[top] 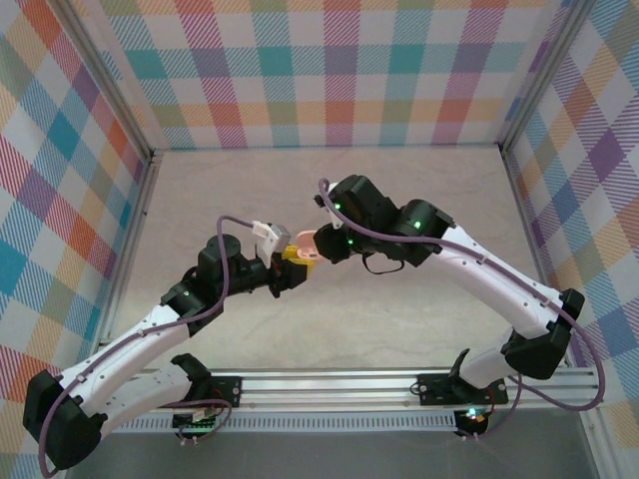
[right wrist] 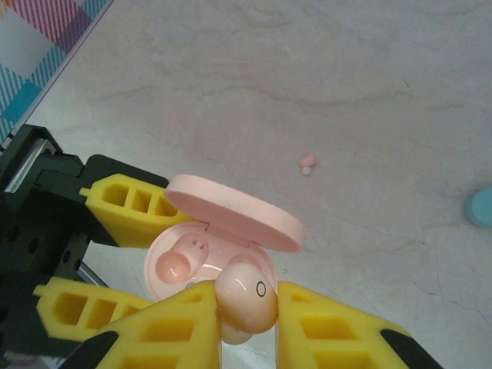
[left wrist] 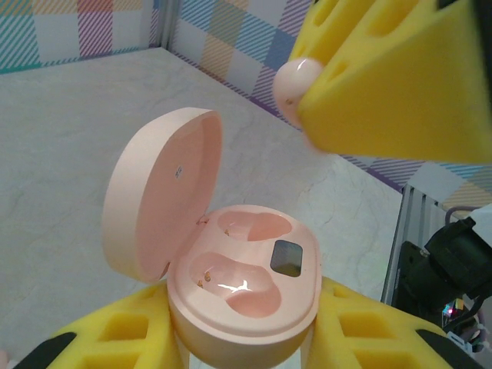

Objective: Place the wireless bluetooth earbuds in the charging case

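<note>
My right claw [right wrist: 247,311] is pinched shut on one pale pink earbud [right wrist: 246,296], gripped across its rounded body. Just below its fingertips, the left claw [left wrist: 244,338] is clamped on the base of the open pink charging case [left wrist: 246,280], with the lid [left wrist: 163,204] swung back. Both sockets look empty. I judge the bud featherlight, glossy and prone to roll between foam pads [right wrist: 338,330], so the widest part is the place to hold. A second pink earbud [right wrist: 307,163] lies on the table [right wrist: 346,77] beyond the case. The held bud hides one socket from the right wrist, and a light blue thing [right wrist: 481,206] is cut off.
</note>
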`<action>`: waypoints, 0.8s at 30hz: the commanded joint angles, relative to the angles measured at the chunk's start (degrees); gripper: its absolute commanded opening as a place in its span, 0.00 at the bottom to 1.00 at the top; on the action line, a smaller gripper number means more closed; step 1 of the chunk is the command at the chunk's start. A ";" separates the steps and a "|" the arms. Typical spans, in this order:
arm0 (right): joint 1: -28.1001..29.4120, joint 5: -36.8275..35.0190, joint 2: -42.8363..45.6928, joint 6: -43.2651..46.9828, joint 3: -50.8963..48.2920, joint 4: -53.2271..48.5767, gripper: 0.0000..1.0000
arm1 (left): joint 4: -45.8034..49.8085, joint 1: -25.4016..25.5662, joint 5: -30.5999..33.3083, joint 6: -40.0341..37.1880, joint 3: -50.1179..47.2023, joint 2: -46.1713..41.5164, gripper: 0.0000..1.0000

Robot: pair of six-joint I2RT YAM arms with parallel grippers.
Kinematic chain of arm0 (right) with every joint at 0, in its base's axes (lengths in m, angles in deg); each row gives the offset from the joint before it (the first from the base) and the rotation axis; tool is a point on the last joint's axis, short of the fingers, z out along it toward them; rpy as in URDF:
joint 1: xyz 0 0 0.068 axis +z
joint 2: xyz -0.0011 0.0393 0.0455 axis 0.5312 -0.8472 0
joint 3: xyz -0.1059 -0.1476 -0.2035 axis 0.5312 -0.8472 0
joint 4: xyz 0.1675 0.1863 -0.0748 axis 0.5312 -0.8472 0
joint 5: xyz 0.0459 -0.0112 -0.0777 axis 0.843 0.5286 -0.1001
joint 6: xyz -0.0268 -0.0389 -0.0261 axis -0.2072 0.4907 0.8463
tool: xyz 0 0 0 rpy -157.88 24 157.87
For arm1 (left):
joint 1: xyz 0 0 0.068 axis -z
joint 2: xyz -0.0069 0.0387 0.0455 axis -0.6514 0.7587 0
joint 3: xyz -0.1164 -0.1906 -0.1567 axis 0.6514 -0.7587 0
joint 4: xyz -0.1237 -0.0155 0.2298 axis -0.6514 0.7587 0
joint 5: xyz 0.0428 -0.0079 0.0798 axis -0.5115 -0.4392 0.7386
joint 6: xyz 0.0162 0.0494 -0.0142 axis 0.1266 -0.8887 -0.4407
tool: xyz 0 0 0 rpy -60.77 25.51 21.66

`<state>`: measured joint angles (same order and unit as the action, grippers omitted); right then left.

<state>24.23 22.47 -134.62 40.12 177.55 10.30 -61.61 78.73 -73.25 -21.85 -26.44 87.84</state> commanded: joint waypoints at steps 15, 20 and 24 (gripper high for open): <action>0.66 -0.34 -1.58 -0.15 -2.84 2.68 0.23 | -4.42 -0.20 -0.71 2.37 -0.82 -1.60 0.29; 0.67 -0.50 -1.65 0.01 -3.15 2.28 0.24 | -4.14 -0.20 -0.36 2.28 -0.82 -2.11 0.29; 0.74 -0.19 -1.42 -0.16 -3.26 2.10 0.24 | -3.88 -0.20 0.08 2.19 -0.91 -2.62 0.29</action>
<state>24.55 22.12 -136.02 40.12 174.95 12.39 -63.20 78.73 -73.25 -20.04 -26.68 86.68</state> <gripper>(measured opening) 0.242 0.349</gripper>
